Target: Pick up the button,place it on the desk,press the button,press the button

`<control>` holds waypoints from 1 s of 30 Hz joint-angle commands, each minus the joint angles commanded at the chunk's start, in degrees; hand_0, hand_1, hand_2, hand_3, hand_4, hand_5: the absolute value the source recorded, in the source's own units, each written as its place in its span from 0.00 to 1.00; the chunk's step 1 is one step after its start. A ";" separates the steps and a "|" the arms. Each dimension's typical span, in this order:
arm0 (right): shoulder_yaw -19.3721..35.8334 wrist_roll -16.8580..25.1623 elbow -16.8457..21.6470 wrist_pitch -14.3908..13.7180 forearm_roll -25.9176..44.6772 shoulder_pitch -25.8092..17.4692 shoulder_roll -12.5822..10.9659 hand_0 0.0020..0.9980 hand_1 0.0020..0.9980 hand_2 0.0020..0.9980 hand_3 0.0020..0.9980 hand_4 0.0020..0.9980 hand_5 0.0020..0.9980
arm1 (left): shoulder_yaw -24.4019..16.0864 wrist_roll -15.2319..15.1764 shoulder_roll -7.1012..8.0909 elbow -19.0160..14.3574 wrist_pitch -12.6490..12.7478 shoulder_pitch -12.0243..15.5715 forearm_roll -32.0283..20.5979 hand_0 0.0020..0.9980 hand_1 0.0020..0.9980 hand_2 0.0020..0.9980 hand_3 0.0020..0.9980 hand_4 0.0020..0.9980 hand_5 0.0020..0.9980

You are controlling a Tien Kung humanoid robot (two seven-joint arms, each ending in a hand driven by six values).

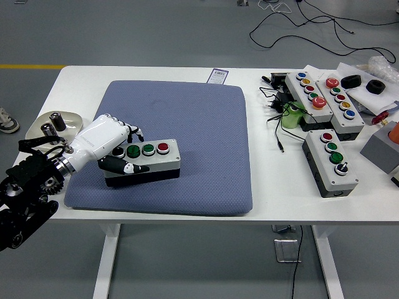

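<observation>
My left arm comes in from the table's (156, 78) lower left corner, and my left hand (103, 144) sits over the left end of the button box (144, 161). My fingers (128, 129) are curled over the box's far side and top at that end, while my dark thumb (124, 167) lies along its near side wall, so I am pinching the box between thumb and fingers. The box is a grey case with a dark base. It lies on the blue mat (187, 140), close to the mat's left edge and towards its near side, with its long side running roughly along the table's near edge. Its top carries a row of buttons: a dark one partly under my hand, two green ones, and a red one nearest the right end. Just left of the mat, by the table's left edge, a pale dish (57, 123) holds small metal parts.

The rest of the mat is bare cloth, and a small printed card (217, 76) lies at its far edge.

Towards the table's right side lie tangled black cables (275, 121) and a green object (290, 117), then three more button boxes (330, 162), two at the far right and one nearer the front edge. Black rings (351, 81) rest near the far right corner.
</observation>
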 joint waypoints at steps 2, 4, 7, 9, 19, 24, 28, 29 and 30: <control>0.05 0.00 0.00 0.01 -0.08 -0.06 0.00 0.67 0.66 0.68 0.62 0.31 0.17 | 0.04 0.36 -0.14 0.44 -0.13 -0.15 1.13 0.31 0.28 0.35 0.39 0.36 0.00; 0.09 -0.01 0.00 0.02 -0.16 -0.08 0.01 0.67 0.66 0.68 0.62 0.31 0.17 | 0.17 0.59 -0.26 1.00 -0.06 -0.34 2.38 0.31 0.28 0.35 0.39 0.36 0.00; 0.15 -0.03 0.00 0.01 -0.19 -0.12 0.04 0.67 0.66 0.68 0.62 0.31 0.17 | 0.31 0.89 -0.26 1.45 0.28 -0.48 3.72 0.38 0.36 0.44 0.49 0.37 0.00; 0.13 -0.04 0.00 0.01 -0.13 -0.16 0.06 0.67 0.66 0.68 0.62 0.31 0.17 | 0.15 1.10 -0.11 1.14 0.92 -0.31 4.24 0.38 0.36 0.44 0.49 0.37 0.00; 0.51 0.00 0.00 0.07 -0.73 -0.43 0.10 0.67 0.66 0.68 0.62 0.31 0.17 | -1.70 3.21 0.11 -4.12 2.52 0.61 6.01 0.55 0.58 0.73 0.78 0.47 0.00; 0.40 0.02 0.00 0.07 -0.66 -0.55 0.14 0.67 0.66 0.68 0.62 0.31 0.17 | -2.42 4.51 0.15 -4.41 0.11 0.92 7.27 0.67 0.77 0.90 0.88 0.41 0.00; 0.25 0.05 0.00 0.05 -0.47 -0.67 0.15 0.67 0.66 0.68 0.62 0.31 0.17 | -4.54 4.39 0.40 -6.28 0.90 2.41 4.88 0.67 0.77 0.90 0.88 0.41 0.00; 0.21 0.06 0.00 0.04 -0.42 -0.70 0.15 0.67 0.66 0.68 0.62 0.31 0.17 | -5.33 4.32 0.42 -7.11 1.21 2.92 3.76 0.73 0.80 0.92 0.90 0.56 0.03; 0.17 0.08 0.00 0.02 -0.33 -0.70 0.15 0.67 0.66 0.68 0.62 0.31 0.17 | -6.46 4.33 0.41 -8.30 1.33 3.56 2.35 0.73 0.80 0.92 0.90 0.56 0.03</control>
